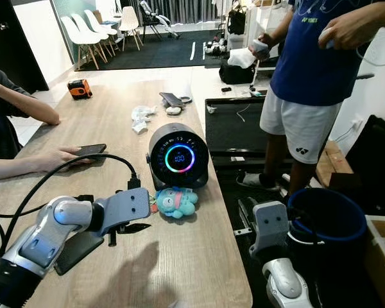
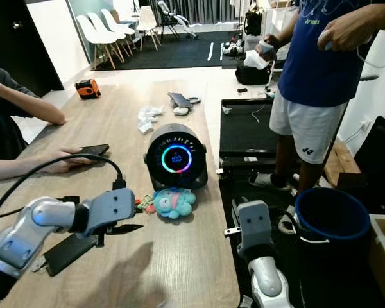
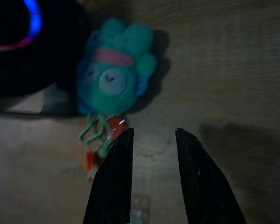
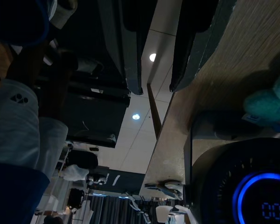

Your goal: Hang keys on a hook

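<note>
At the far left of the long wooden counter (image 1: 102, 122), well away from the black speaker, a seated person rests a hand (image 1: 54, 158) on a dark phone (image 1: 90, 150). Nearer the speaker, the robot's left arm reaches in over the wood with a black cable looping across it. Its left end effector (image 1: 129, 228) hovers low above the counter, just in front of the speaker and a little to its left, fingers (image 3: 114, 177) parted with bare wood showing in the gap and nothing between them. A flat dark device (image 1: 80, 250) lies on the counter under the forearm.

The keys (image 3: 99, 140) lie flat on the counter right at the foot of the speaker: a small bunch with red and orange bits and a green clip, joined to a teal plush charm (image 1: 177, 202) with a pink band. The plush sits against the speaker's front, and the left fingertips are just short of the key bunch, one tip close beside it.

The black speaker (image 1: 178, 156) itself stands near the counter's right edge, its round face glowing with a coloured ring. Behind it lie crumpled white wrappers (image 1: 141, 117), and further back another phone (image 1: 172, 99); an orange tape measure (image 1: 79, 88) sits far off behind and left.

Right of the speaker, off the counter's edge, the right end effector (image 4: 154, 46) hangs beside the counter, its fingers apart and empty. Beyond it stands a blue-rimmed bucket (image 1: 327, 218), and a person in a blue shirt and white shorts (image 1: 308, 70) stands on the floor.
</note>
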{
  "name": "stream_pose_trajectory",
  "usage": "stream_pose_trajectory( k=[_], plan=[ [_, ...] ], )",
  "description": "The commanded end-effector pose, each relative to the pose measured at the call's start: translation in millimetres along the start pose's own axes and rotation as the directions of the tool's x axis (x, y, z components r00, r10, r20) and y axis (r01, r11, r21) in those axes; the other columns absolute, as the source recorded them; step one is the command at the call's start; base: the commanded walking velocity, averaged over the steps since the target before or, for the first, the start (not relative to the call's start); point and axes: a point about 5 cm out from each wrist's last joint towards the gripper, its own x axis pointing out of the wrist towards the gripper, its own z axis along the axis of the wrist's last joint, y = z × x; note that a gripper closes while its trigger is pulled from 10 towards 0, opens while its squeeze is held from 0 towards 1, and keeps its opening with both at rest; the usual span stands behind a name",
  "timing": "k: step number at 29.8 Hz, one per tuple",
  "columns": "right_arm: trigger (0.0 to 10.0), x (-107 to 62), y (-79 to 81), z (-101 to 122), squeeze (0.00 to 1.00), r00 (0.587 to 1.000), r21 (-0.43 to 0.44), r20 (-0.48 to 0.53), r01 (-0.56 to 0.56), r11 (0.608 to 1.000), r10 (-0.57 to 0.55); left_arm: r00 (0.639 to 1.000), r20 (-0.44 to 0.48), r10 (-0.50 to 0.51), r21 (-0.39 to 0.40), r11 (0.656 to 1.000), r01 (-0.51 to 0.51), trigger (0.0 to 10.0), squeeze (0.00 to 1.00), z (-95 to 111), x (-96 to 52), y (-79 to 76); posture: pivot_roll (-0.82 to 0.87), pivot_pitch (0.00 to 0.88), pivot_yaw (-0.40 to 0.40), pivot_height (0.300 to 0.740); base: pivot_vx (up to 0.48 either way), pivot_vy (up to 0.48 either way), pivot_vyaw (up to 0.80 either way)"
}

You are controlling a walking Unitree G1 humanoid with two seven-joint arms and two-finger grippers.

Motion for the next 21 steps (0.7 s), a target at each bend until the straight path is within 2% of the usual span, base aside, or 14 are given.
stream_pose_trajectory(
  k=[1,3,5,8,9,11,13,15,18,19,20,21],
  plan=[
    [10.0,-4.2,0.1,0,0.00,1.000,0.006,0.000,0.016,1.000,-0.016,0.998,-0.042,0.056,-0.021,0.998,-0.057,10.0,0.00,-6,-12.9,1.7,0.00,0.125,0.153,0.740,0.000,0.000,0.00],
    [10.0,-5.7,-0.5,0,0.00,1.000,0.007,-0.002,0.022,1.000,-0.022,0.995,-0.038,0.092,-0.049,0.994,-0.094,10.0,0.00,-6,-17.7,-3.7,0.00,0.125,0.152,0.740,0.000,0.000,0.00],
    [10.0,-6.9,-0.7,-1,0.00,1.000,0.007,-0.005,0.021,1.000,-0.021,0.994,-0.029,0.106,-0.073,0.991,-0.108,10.0,0.00,-6,-21.2,-17.1,0.01,0.129,0.147,0.740,0.000,0.000,0.00],
    [10.0,-7.0,-0.3,-1,0.00,1.000,0.007,-0.007,0.017,1.000,-0.017,0.994,-0.023,0.110,-0.085,0.990,-0.112,10.0,0.00,-6,-22.1,-24.1,0.01,0.130,0.146,0.740,0.000,0.000,0.00],
    [10.0,-6.4,0.6,-2,0.00,1.000,0.007,-0.008,0.009,1.000,-0.009,0.992,-0.020,0.125,-0.096,0.987,-0.127,10.0,0.00,-5,-22.7,-32.3,0.03,0.134,0.138,0.740,0.000,0.000,0.00],
    [10.0,-4.7,2.8,-1,0.00,1.000,0.009,-0.006,-0.006,1.000,0.006,0.986,-0.036,0.164,-0.114,0.979,-0.167,10.0,0.00,-6,-24.4,-42.1,0.04,0.139,0.133,0.740,0.000,0.000,0.00],
    [10.0,-3.8,3.7,-1,0.00,1.000,0.010,-0.005,-0.013,1.000,0.013,0.981,-0.059,0.184,-0.118,0.975,-0.190,10.0,0.00,-8,-26.4,-45.0,0.04,0.142,0.130,0.740,0.000,0.000,0.00],
    [10.0,-2.9,5.7,1,0.00,1.000,0.012,-0.001,-0.024,1.000,0.024,0.949,-0.174,0.263,-0.143,0.947,-0.289,10.0,0.00,-23,-36.0,-43.1,0.05,0.153,0.129,0.740,0.000,0.000,0.00],
    [10.0,-4.6,7.7,1,0.00,1.000,0.017,-0.005,-0.030,0.999,0.030,0.852,-0.346,0.392,-0.154,0.873,-0.464,10.0,0.00,-48,-55.1,-28.3,0.07,0.168,0.128,0.740,0.000,0.000,0.00],
    [10.0,-5.5,8.7,1,0.00,0.999,0.019,-0.007,-0.032,0.999,0.032,0.816,-0.390,0.426,-0.153,0.844,-0.514,10.0,0.00,-54,-60.7,-24.4,0.07,0.174,0.130,0.740,0.000,0.000,0.00],
    [10.0,-5.5,8.7,1,0.00,0.999,0.019,-0.007,-0.032,0.999,0.032,0.816,-0.390,0.426,-0.153,0.844,-0.514,10.0,0.00,-54,-60.7,-24.4,0.07,0.174,0.130,0.740,0.000,0.000,0.00],
    [10.0,-6.4,9.7,0,0.00,0.999,0.022,-0.009,-0.035,0.999,0.035,0.791,-0.418,0.448,-0.157,0.822,-0.548,10.0,0.00,-59,-64.5,-21.4,0.07,0.175,0.130,0.740,0.000,0.000,0.00]
  ],
)
